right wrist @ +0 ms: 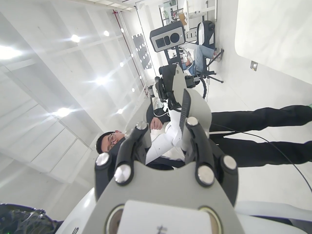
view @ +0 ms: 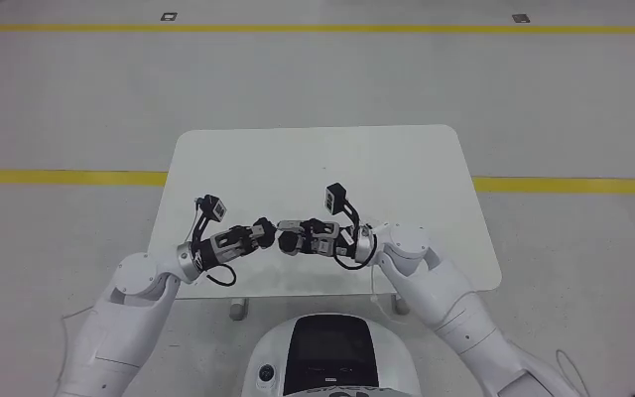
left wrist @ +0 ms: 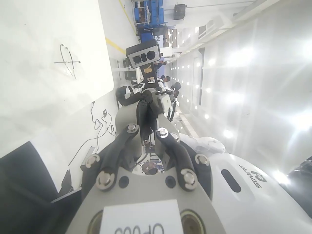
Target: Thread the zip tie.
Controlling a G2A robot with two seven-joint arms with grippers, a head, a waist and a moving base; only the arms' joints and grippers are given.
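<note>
Several black zip ties (left wrist: 67,60) lie crossed on the white table (view: 317,169); one of them is bent into a loop. Both arms hang above the table's front part, tip to tip. My left gripper (view: 263,231) points at the right one, which shows just beyond it in the left wrist view (left wrist: 146,96). My right gripper (view: 291,238) stands open, with a gap beside its ribbed black pad (right wrist: 184,108). Through that gap I see the left gripper (right wrist: 168,86). No zip tie is visible between either pair of jaws.
The table's front edge (view: 327,290) runs just under the two wrists, and bare tabletop stretches behind them. A person sits on a chair (right wrist: 204,59) well off the table. Cables trail on the floor (left wrist: 102,122) beside it.
</note>
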